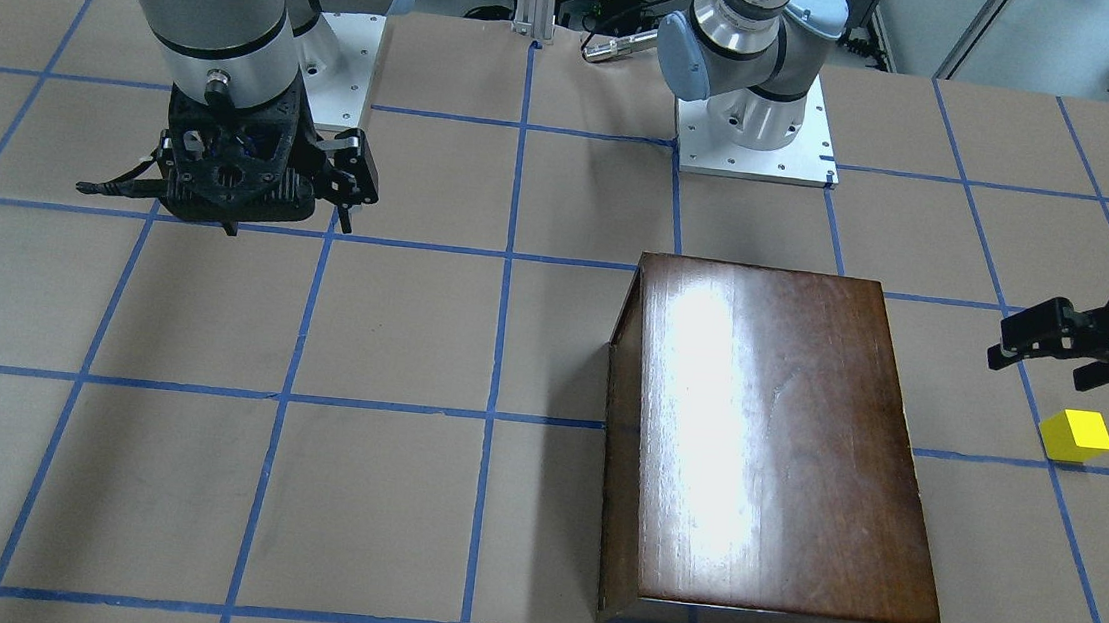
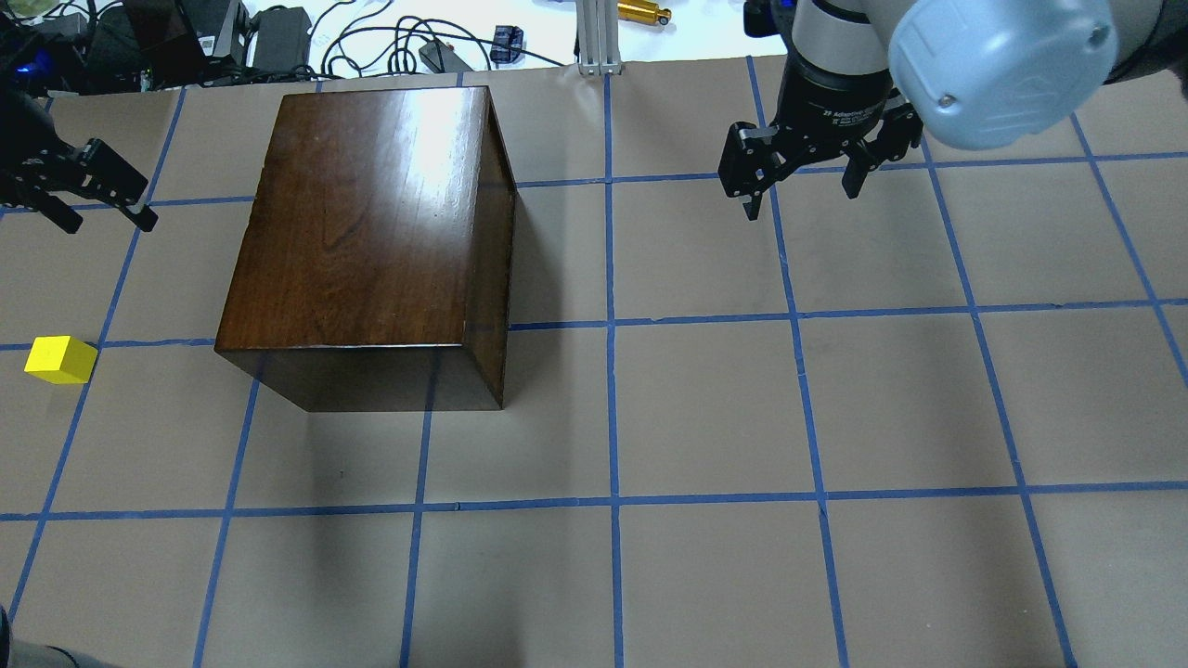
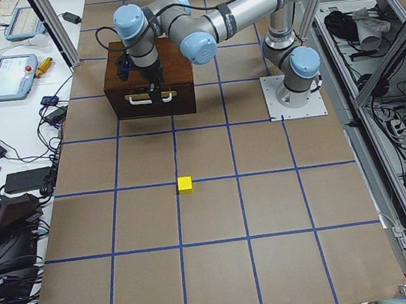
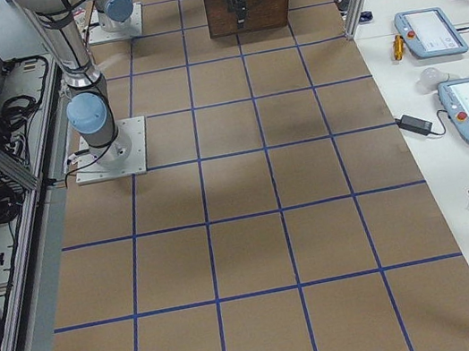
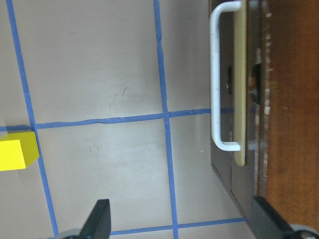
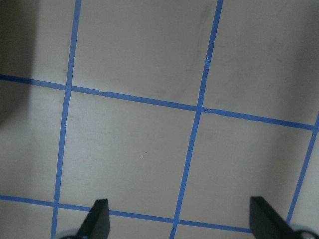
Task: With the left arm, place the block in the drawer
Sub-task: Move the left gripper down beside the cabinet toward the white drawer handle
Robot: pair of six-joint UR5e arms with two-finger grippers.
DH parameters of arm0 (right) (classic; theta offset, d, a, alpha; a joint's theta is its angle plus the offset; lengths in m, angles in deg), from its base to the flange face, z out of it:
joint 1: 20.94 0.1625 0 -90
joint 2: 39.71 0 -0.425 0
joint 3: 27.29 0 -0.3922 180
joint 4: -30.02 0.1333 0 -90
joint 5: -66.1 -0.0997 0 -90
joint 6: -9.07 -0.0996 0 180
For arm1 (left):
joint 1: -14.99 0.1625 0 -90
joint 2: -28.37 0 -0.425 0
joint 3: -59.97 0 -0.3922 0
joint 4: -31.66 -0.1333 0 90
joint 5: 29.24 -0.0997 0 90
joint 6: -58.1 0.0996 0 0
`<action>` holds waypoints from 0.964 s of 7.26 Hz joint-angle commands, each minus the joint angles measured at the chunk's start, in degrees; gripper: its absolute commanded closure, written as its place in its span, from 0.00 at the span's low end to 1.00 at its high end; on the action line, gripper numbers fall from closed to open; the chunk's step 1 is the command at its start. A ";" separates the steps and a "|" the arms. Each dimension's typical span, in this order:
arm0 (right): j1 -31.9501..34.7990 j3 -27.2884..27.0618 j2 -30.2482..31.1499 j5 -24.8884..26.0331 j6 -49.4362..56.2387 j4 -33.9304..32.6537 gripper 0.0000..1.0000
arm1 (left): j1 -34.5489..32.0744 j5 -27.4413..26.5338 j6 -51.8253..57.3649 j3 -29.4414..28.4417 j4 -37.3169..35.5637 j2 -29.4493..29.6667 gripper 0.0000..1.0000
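Observation:
The small yellow block [image 1: 1076,435] lies on the table away from the cabinet's handle side; it also shows in the overhead view [image 2: 60,360] and at the left edge of the left wrist view [image 5: 17,155]. The dark-brown cabinet [image 2: 371,223] has its drawer shut, with the white handle [image 5: 217,74] on the front panel. My left gripper [image 2: 109,221] hovers open and empty in front of the cabinet's handle side, with the block off to one side of it; both fingertips [image 5: 99,221] show in its wrist view. My right gripper [image 2: 800,199] is open and empty over bare table.
The table is brown board with a blue tape grid [image 2: 613,325]. Cables and devices [image 2: 278,37] lie beyond the far edge. Both arm bases [image 1: 756,128] stand on white plates at the robot's side.

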 commanded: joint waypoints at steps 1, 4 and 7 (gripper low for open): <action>0.00 0.00 0.00 0.00 -0.07 0.00 0.00 | 1.29 5.94 1.51 0.17 -0.68 3.78 0.00; 0.00 0.00 0.00 0.00 0.02 0.00 0.00 | 1.30 12.72 5.73 0.26 -2.79 8.70 0.00; 0.00 0.00 0.00 0.00 0.02 0.00 0.00 | 1.12 15.44 5.47 1.75 -4.53 10.65 0.00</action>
